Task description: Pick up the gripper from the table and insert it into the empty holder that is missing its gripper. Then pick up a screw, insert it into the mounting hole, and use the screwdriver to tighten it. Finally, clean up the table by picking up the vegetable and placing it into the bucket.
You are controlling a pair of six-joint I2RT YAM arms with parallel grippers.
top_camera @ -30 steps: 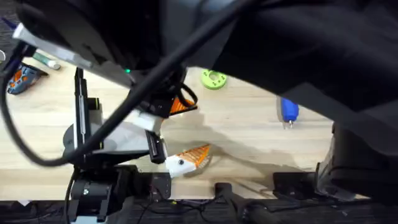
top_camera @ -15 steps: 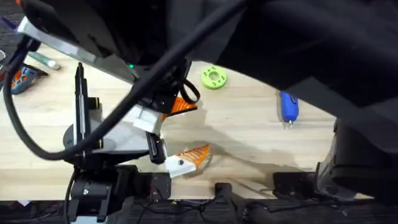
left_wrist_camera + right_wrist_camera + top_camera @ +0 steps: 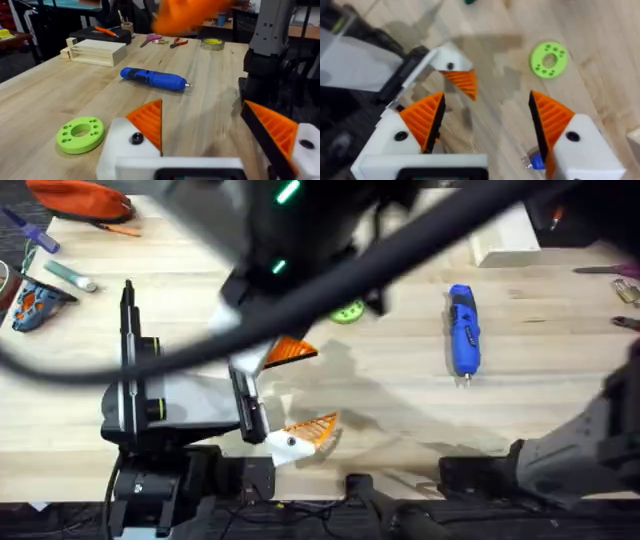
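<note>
The left gripper [image 3: 210, 132] hangs low over the wooden table [image 3: 45, 100] with its jaws spread wide and nothing between them. Beyond its fingers lies the blue screwdriver [image 3: 152, 79], well apart, with the lime-green ring [image 3: 80, 134] just beside one finger. The right gripper [image 3: 487, 120] is up in the air, jaws also wide open and empty; below the gap between them shows the table, with the left arm's orange ribbed finger [image 3: 462, 82] near one side and the same ring [image 3: 548, 59] off to the other.
</note>
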